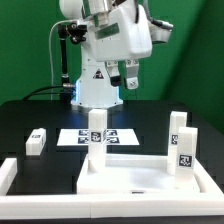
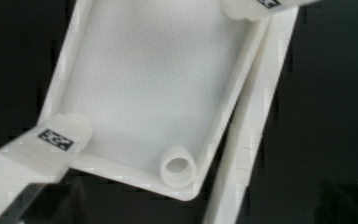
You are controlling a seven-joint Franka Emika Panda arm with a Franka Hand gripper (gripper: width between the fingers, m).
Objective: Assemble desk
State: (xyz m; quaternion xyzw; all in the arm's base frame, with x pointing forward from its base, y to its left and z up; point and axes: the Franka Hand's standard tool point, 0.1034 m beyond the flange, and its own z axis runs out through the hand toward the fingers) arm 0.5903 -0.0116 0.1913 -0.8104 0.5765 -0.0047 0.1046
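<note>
**Tabletop lies open side up in the foreground; gripper high above, touching nothing**

The white plastic rectangular tray-like tabletop (image 1: 128, 178) lies flat on the black desk (image 1: 40, 118), nearest the exterior camera; its raised rim faces up, and its long axis runs from the exterior view's left to the exterior view's right. The wrist view looks down into the same shallow tray (image 2: 149, 85); a round socket (image 2: 176, 161) sits in one inner corner.

A white block leg with a black-and-white tag (image 1: 185, 148) stands upright at the tabletop's far corner on the exterior view's right; whether it rests inside the rim or just beside it cannot be told. A second tagged upright leg (image 1: 177, 124) stands just in front of it. A third upright leg (image 1: 96, 126) stands in front of the marker board (image 1: 118, 137); a small fourth leg (image 1: 37, 140) lies well apart toward the exterior view's left. A long white border rail (image 1: 9, 176) lies beside the tabletop on that side.

The gripper (image 1: 127, 76) hangs near the robot's white base (image 1: 92, 88), well above the desk; it holds and touches nothing; its fingers are spread wide.
</note>
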